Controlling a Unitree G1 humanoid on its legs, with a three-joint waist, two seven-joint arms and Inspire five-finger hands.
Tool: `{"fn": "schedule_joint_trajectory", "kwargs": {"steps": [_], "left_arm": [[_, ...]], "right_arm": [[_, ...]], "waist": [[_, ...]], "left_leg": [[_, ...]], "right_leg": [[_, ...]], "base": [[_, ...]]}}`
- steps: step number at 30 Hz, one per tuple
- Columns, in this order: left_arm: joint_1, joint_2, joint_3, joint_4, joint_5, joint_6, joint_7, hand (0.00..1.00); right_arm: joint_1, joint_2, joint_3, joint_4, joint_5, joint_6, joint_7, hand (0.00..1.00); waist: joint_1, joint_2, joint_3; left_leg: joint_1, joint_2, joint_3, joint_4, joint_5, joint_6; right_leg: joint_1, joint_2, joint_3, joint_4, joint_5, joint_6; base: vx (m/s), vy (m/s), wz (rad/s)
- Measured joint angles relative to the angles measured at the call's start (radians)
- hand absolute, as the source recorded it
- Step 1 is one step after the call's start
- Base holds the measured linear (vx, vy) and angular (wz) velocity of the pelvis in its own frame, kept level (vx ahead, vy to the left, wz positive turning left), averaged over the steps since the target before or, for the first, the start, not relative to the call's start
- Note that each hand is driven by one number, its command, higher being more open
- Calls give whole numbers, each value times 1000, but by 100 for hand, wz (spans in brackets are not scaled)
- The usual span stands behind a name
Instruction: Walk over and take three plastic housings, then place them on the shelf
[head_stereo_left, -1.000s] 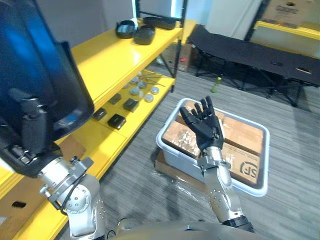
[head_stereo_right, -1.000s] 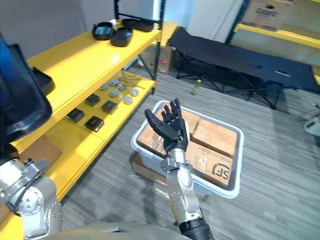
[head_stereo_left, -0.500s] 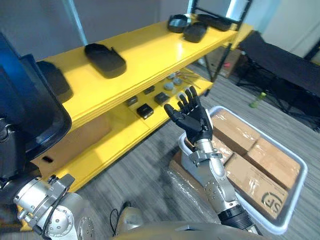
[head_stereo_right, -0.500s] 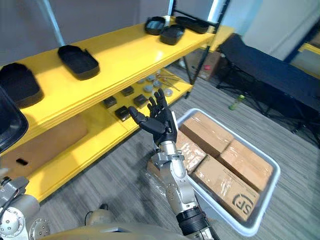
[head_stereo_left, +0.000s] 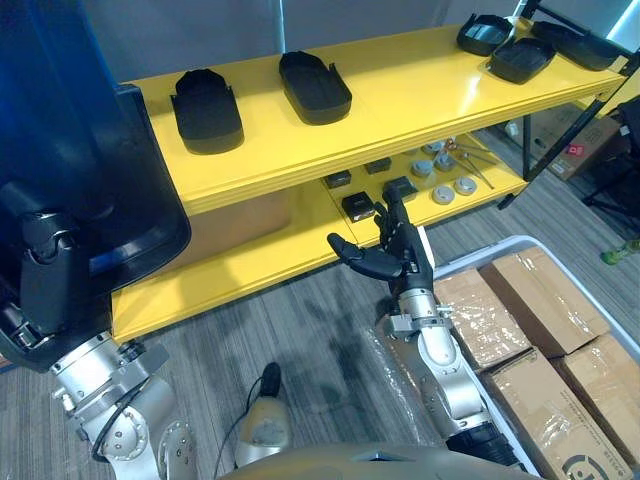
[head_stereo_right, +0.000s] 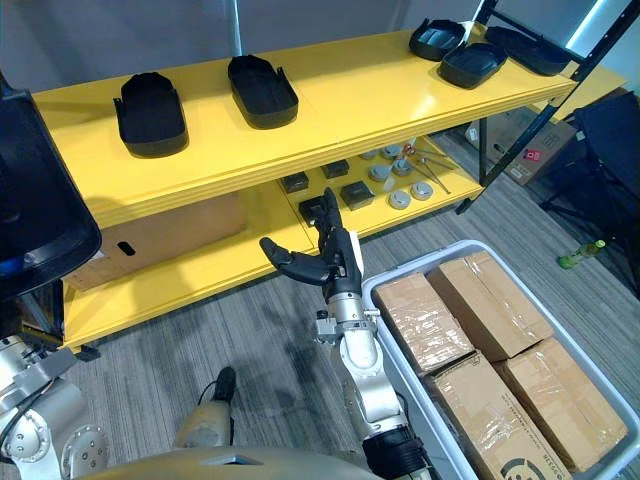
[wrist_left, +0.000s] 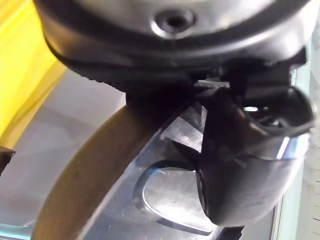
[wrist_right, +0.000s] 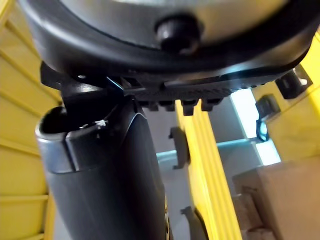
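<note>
A large dark plastic housing (head_stereo_left: 90, 150) is held up close at the left, with my left hand (head_stereo_left: 45, 265) curled on its lower edge. In the left wrist view the thumb (wrist_left: 240, 165) lies against a glossy dark surface. My right hand (head_stereo_left: 392, 258) is raised in the middle, open and holding nothing, in front of the yellow shelf (head_stereo_left: 400, 95). Two black housings (head_stereo_left: 207, 108) (head_stereo_left: 314, 86) lie on the shelf's top board just left of centre. Three more housings (head_stereo_left: 520, 45) lie at its far right end.
The lower shelf board carries small black parts (head_stereo_left: 360, 205), round metal pieces (head_stereo_left: 440, 190) and a cardboard box (head_stereo_left: 235, 218). A white bin (head_stereo_left: 470, 258) of wrapped cardboard boxes (head_stereo_left: 545, 305) stands on the grey floor at the lower right.
The camera has swung toward the shelf, so the shelf now spans the view and the bin sits lower right. My right hand stays raised and open; the left still holds the housing.
</note>
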Motion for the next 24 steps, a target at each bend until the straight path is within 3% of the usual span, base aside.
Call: {"fn": "schedule_joint_trajectory", "kwargs": {"steps": [3,5,9,14,15,16,17,18,19,20,21,22,23,24], "left_arm": [[0,-4,-23,0,-1,-2,18,0],[1,-8,-32,0,-1,-2,27,0],[5,-8,-34,0,-1,-2,26,0],[8,-12,9,-3,-1,-4,2,0],[9,-12,21,-9,-3,-3,-7,0],[8,-10,40,-15,-7,-3,-22,0],[8,-5,42,-18,-7,-3,-27,0],[3,-2,42,-22,-4,-4,-36,0],[-2,-2,42,-23,-2,-2,-35,0],[0,0,44,-24,1,-2,-31,0],[-3,13,45,-26,10,0,-7,0],[-13,22,49,-26,25,10,20,0],[-26,23,46,-21,47,27,53,0],[-33,24,42,-19,53,36,65,0]], "right_arm": [[9,-19,-6,0,0,-12,37,100],[8,-33,-6,-1,0,-54,54,100],[0,-34,-3,-1,-1,-103,47,100],[-56,-22,10,-42,-1,-125,-16,100],[-56,-16,9,-56,-2,-126,-28,100],[-52,-5,2,-66,-3,-131,-39,100],[-40,3,-7,-75,-3,-133,-44,100],[-14,8,-22,-89,-5,-158,-60,100],[-5,13,-28,-90,-5,-176,-77,100],[-6,16,-29,-90,-4,-177,-79,100],[-16,25,-30,-87,-5,-191,-78,100],[-32,31,-31,-85,-6,-198,-77,100],[-55,31,-34,-80,-25,-199,-77,100],[-64,31,-40,-80,-37,-201,-76,100]], "waist": [[-4,10,6],[-8,23,14],[5,27,25],[39,29,68],[45,16,70],[57,1,74],[60,-5,69],[56,-8,52],[45,-25,38],[40,-32,29],[36,-25,33],[33,-23,34],[28,-16,38],[28,-13,40]], "left_leg": [[-3,5,-12,15,2,-2],[-18,12,-19,38,-1,-2],[-48,16,-33,100,-41,7],[-151,8,-36,424,-224,23],[-173,-2,-30,493,-268,46],[-185,-12,21,598,-330,92],[-182,-23,54,640,-368,111],[-182,-40,67,666,-454,93],[-185,-68,49,667,-477,110],[-182,-81,49,652,-481,117],[-160,-92,35,618,-483,129],[-134,-96,20,597,-479,151],[-80,-100,3,551,-474,149],[-46,-103,-6,521,-465,145]], "right_leg": [[-13,0,27,36,-20,20],[-18,5,26,43,-33,18],[-26,2,28,82,-58,17],[-2,-43,41,146,-104,47],[12,-55,40,143,-108,54],[48,-75,35,123,-108,54],[77,-80,25,105,-105,47],[68,-98,50,197,-87,-32],[-20,-144,131,342,-2,-115],[-60,-152,175,396,60,-143],[-128,-149,261,493,133,-131],[-178,-127,303,583,92,-117],[-220,-82,324,642,13,-105],[-233,-53,327,635,-18,-109]], "base": [[-78,-42,1],[-104,-22,1],[-83,2,6],[-15,99,-4],[99,259,0],[141,245,2],[226,240,23],[275,277,59],[276,288,65],[293,338,54],[338,257,30],[439,257,28],[371,152,21],[373,148,35]]}}
